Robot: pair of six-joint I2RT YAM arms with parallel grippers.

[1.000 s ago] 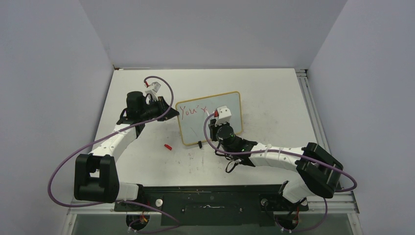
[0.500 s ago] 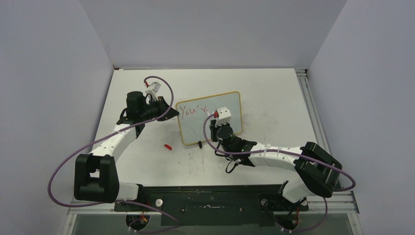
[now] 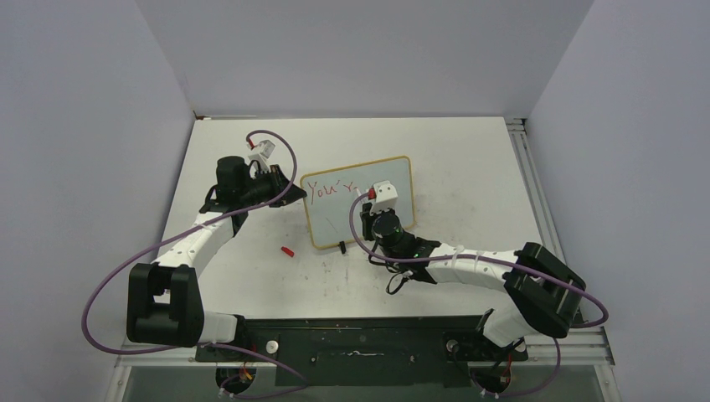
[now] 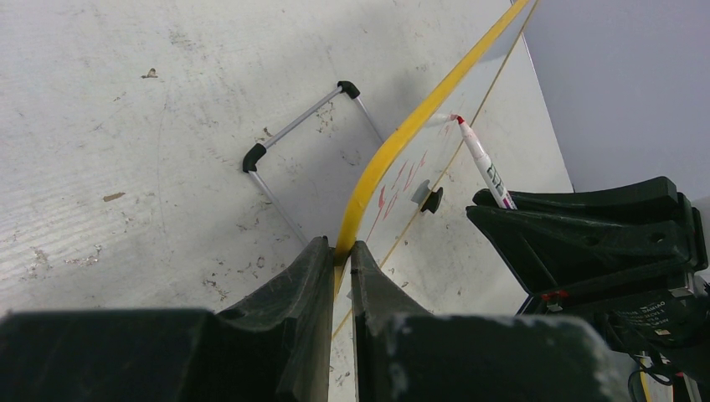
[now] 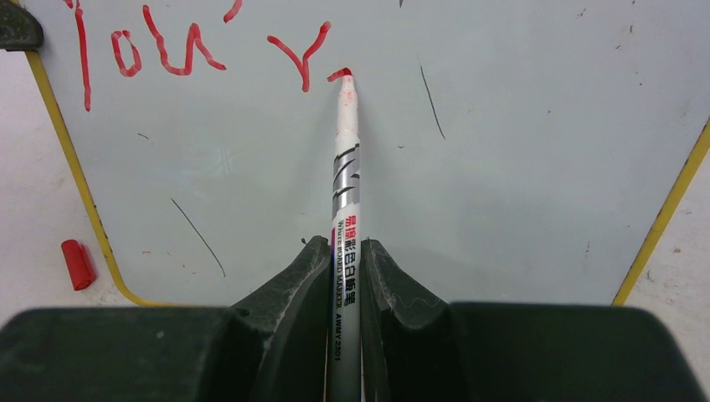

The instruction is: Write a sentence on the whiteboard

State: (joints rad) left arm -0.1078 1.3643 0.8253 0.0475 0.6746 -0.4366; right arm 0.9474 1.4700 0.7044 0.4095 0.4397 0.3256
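The whiteboard [image 3: 335, 222] stood near the middle of the white table [image 3: 469, 167], leaning back a little. The left gripper [image 3: 289, 188] was at the board's 9 o'clock side. In the left wrist view, the left gripper [image 4: 339, 251] had its two fingers pressed together on the board's thin yellow-tan frame, pinching the edge. A thin metal leg [image 4: 297, 126] with black ends showed on the table behind the board. The right gripper [image 3: 373, 209] was in front of the board, toward its 5 o'clock corner. In the right wrist view, the right gripper [image 5: 343, 247] had its fingers squeezed tight around a white marker [image 5: 346, 167]. The marker pointed up to 12 o'clock, and its red tip touched the board. The sentence [image 5: 167, 46] was only begun. It read "You'r" in red, up at the board's 11 o'clock corner. The tip sat at 3 o'clock from the last letter, with a tiny red mark on it. A few thin grey scratches showed on the board below. A small red cap [image 3: 288, 250] lay on the table at 7 o'clock from the board, just beside its corner.
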